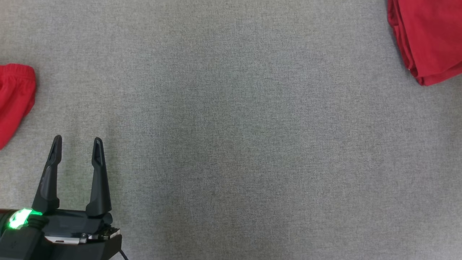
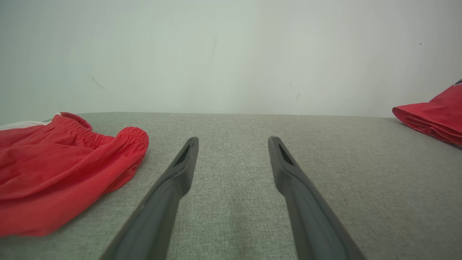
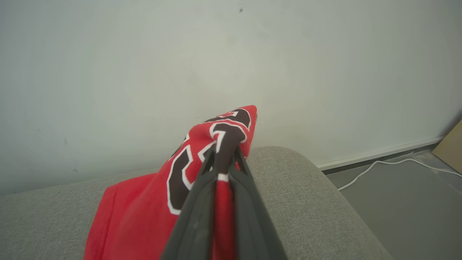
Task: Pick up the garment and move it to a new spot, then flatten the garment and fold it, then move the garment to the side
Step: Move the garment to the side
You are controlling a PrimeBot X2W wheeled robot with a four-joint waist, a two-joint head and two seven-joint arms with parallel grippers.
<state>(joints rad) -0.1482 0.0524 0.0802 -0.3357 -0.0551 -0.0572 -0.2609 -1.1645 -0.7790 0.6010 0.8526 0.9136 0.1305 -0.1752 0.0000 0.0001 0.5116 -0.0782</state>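
Up in the far right corner of the grey upholstered surface [image 1: 231, 144] lies the folded red jersey with the black-and-white print [image 1: 429, 36]. The right gripper [image 3: 224, 153] has its two dark fingers pinched tight on a raised bit of it, right by the rounded corner. So the garment is in the right arm's reach and well apart from the left gripper [image 1: 76, 142], which hangs wide open and empty over the near left part. The jersey's visible fold edge runs roughly far-to-near, tilted a little, though part of it is cut off so I can't call the long axis for sure. Room-wise, the whole middle is bare, so there's loads of space inward. Outward the edge drops off just past the jersey, so I'd keep any sideways move short. The pair of red shorts with an elastic waistband [image 1: 14, 97] at the left edge is no bother.
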